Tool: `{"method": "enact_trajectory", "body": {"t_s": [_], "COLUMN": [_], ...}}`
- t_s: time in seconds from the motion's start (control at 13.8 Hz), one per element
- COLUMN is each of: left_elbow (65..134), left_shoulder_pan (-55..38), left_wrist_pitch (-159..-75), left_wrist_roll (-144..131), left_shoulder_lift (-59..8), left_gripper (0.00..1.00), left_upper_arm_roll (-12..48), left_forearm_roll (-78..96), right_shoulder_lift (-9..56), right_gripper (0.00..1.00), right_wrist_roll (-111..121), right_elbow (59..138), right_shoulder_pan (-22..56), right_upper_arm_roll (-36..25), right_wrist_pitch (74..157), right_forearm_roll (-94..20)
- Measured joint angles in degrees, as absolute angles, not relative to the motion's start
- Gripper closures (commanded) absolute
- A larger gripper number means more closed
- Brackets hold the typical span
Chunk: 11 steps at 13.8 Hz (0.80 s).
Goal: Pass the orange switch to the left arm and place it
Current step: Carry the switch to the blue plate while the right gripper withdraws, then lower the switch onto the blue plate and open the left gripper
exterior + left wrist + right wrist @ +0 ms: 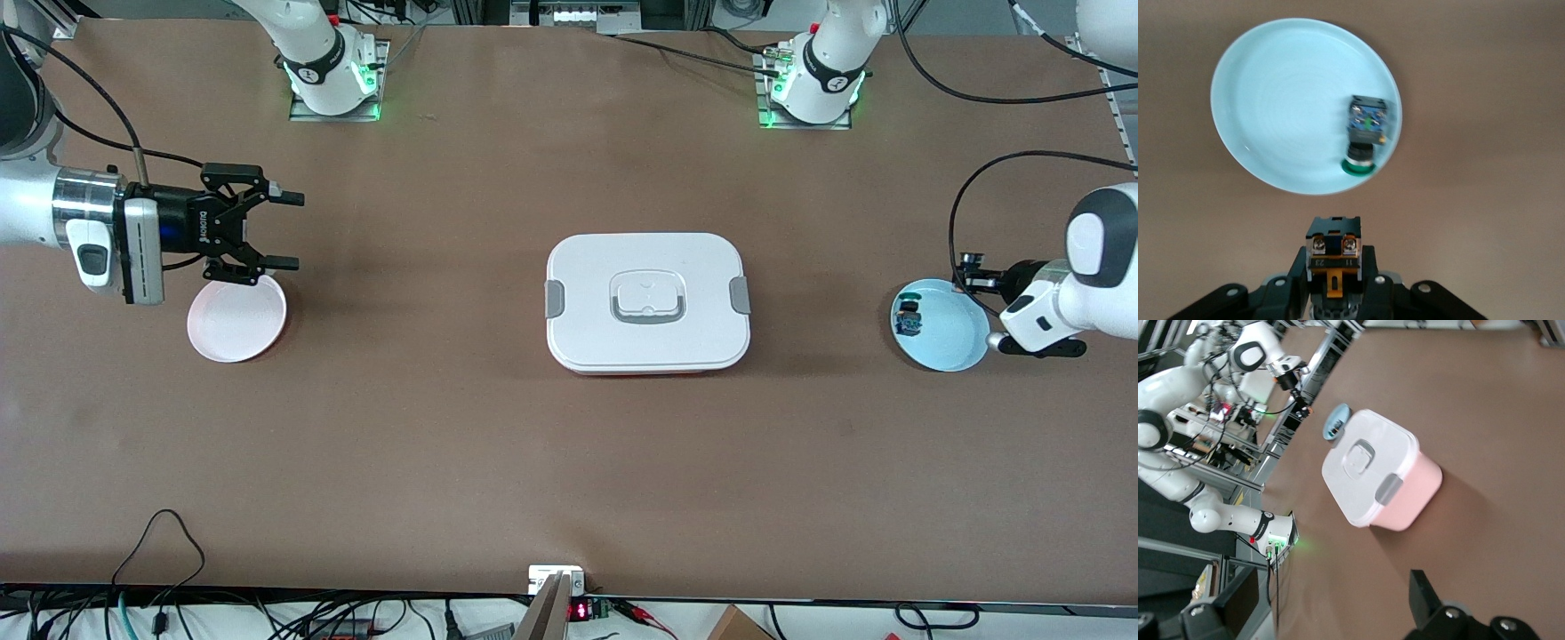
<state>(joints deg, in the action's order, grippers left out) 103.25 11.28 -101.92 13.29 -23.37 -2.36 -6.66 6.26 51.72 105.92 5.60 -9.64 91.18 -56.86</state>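
My left gripper (1333,268) is shut on the orange switch (1333,241) and holds it up in the air. In the front view the left gripper (972,272) is over the rim of a light blue plate (951,347) at the left arm's end of the table. The white box (647,300) stands in the middle of the table with its lid on. My right gripper (283,230) is open and empty, over the rim of a pale pink plate (237,322) at the right arm's end.
A blue-bodied switch (1365,127) with a green ring lies on the light blue plate (1271,100). The right wrist view shows the box (1368,463) with a pink base, and the left arm (1258,350) past it. Cables hang along the table's edges.
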Motion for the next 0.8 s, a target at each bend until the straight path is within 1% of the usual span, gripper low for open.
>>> {"method": "enact_trajectory", "body": {"t_s": [0.15,0.29,0.51,0.8], "left_elbow": [108.97,112.88,114.68,114.80], "left_shoulder_pan": [12.05,12.74,13.62,14.55], "left_wrist_pitch": [-111.21,-117.30,-121.80,-127.78], "left_wrist_roll": [13.44,13.53,14.58,16.22], "left_shoulder_lift": [-23.70,-23.82,-24.39,-26.65], "left_gripper": [1.00,1.00,1.00,1.00], "left_upper_arm_roll": [-2.37,-2.35,-2.35,-2.35], "left_forearm_roll": [-9.62,-12.23,-14.58,-14.99], "right_shoulder_lift": [6.14,6.14,6.14,6.03], "right_gripper": [0.00,0.00,0.00,0.00], "right_wrist_roll": [43.27,36.80,28.97,19.90], "right_elbow": [104.44,103.38,101.29,96.63], "right_shoulder_pan": [5.86,6.07,6.01,6.23], "right_upper_arm_roll": [-9.62,-9.58,-9.62,-8.70], "right_wrist_pitch": [91.21,91.23,90.99,86.30], "right_forearm_roll": [-49.38,-40.79,-29.65,-10.84]}}
